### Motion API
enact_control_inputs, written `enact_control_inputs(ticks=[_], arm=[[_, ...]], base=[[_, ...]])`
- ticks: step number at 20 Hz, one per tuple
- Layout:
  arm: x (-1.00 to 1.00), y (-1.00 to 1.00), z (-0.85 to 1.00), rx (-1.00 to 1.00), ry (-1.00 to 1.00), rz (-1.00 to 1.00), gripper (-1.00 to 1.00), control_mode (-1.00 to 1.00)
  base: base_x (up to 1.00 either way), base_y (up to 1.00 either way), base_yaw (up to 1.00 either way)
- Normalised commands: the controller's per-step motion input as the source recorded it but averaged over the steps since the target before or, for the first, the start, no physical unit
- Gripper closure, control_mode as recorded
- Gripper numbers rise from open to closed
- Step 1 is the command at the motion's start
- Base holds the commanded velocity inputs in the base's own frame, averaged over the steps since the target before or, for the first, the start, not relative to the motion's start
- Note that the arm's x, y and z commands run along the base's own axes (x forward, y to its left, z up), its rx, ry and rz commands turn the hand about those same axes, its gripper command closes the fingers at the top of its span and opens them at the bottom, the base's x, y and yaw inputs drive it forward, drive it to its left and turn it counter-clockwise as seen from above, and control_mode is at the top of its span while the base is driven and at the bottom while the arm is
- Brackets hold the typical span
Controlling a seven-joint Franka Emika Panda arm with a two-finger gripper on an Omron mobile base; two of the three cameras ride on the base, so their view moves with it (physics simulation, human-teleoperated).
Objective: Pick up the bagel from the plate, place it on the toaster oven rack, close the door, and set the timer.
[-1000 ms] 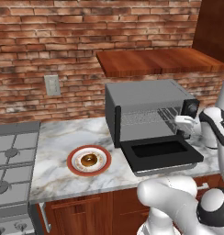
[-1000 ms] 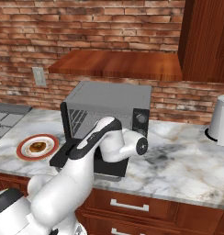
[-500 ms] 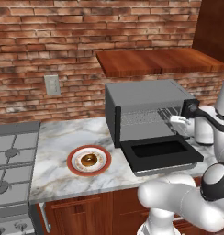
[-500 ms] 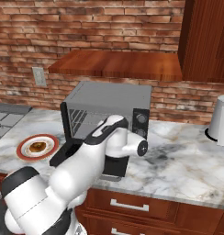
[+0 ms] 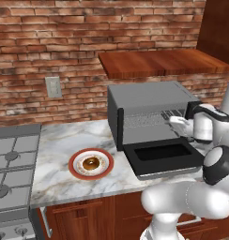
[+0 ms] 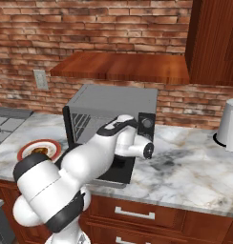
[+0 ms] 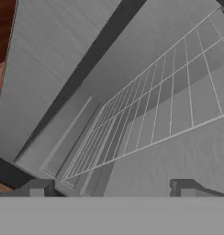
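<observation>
Since the earlier frame the arm has been moved slightly left, the fingers (image 7: 111, 187) left spread and empty at the oven (image 5: 149, 112) mouth, facing the rack (image 7: 150, 119). The bagel (image 5: 91, 163) is left on the plate (image 5: 74, 165) near the table's front edge, left of the open door (image 5: 161, 157). If the arm is swept low toward it, the door could be struck.
</observation>
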Motion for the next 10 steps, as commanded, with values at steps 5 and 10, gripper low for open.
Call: enact_control_inputs(ticks=[5,10], arm=[[0.26,0.12,-0.12,0.00,0.00,0.00,-1.00,-1.00],[0.23,0.15,-0.15,0.00,0.00,0.00,-1.00,-1.00]], base=[[0.00,0.00,0.00],[0.00,0.00,0.00]])
